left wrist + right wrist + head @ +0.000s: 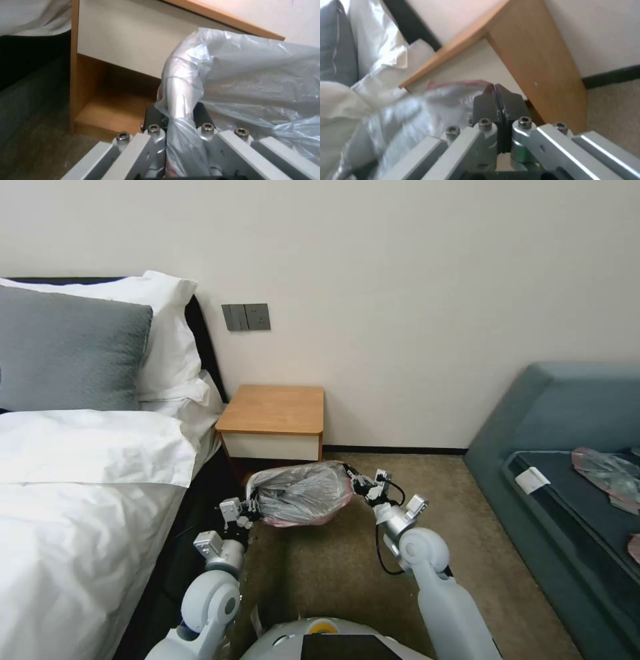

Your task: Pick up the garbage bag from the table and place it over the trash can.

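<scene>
Stretching between the two grippers, the garbage bag (303, 495) hangs spread open above the carpet, just in front of the table (273, 410), whose wooden top is bare. The trash can itself I cannot make out — it may sit beneath the bag, hidden by the plastic.

Biggest risk: the thin film tears or slips. The bag is pulled fairly taut from both sides, and any further spreading, or a snag on the table's front edge close behind it, could rip the rim or drag it out of one grip. Next, a one-sided release would let the bag collapse and miss the bin. Smallest, the lowering is done half blind, so the rim could land beside the can rather than around it.

The left gripper (248, 511) is clamped on the bag's left edge; in its wrist view a gathered fold of plastic runs down between the fingers (153, 117). The right gripper (360, 483) pinches the pink-red rim on the other side, its dark pads (486, 106) pressed together with almost no gap.

Around it — a bed (80, 500) with white linen and a grey pillow on the left, a blue-grey sofa (567, 447) on the right, a plain wall behind with a switch plate (246, 317).
</scene>
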### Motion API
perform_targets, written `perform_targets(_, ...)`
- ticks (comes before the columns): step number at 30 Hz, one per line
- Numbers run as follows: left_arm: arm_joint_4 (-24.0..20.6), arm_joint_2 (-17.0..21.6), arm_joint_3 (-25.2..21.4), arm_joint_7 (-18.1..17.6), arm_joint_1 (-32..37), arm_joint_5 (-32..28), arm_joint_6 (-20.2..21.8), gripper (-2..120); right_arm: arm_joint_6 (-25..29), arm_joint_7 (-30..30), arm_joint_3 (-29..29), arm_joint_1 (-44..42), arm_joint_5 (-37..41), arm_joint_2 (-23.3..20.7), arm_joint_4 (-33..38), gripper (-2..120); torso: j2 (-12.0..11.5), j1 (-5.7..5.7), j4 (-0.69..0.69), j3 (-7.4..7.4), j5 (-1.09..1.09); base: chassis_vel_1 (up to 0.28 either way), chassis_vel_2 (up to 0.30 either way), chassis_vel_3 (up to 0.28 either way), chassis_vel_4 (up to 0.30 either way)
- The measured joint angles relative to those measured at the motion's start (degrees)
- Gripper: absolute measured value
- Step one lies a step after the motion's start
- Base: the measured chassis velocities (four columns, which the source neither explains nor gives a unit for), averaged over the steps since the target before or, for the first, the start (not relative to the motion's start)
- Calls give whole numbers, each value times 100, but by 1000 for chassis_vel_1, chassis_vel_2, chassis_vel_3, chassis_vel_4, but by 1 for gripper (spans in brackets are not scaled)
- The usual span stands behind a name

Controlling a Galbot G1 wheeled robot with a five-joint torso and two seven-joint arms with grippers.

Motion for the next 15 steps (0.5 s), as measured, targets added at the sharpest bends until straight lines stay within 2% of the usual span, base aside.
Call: perform_targets(15, -56, -51, -8, -182, -112, -496, 42, 4, 110, -85, -138, -485, -381, 116, 336, 0, 0, 0, -1, -1, -1, 0, 0, 0, 0)
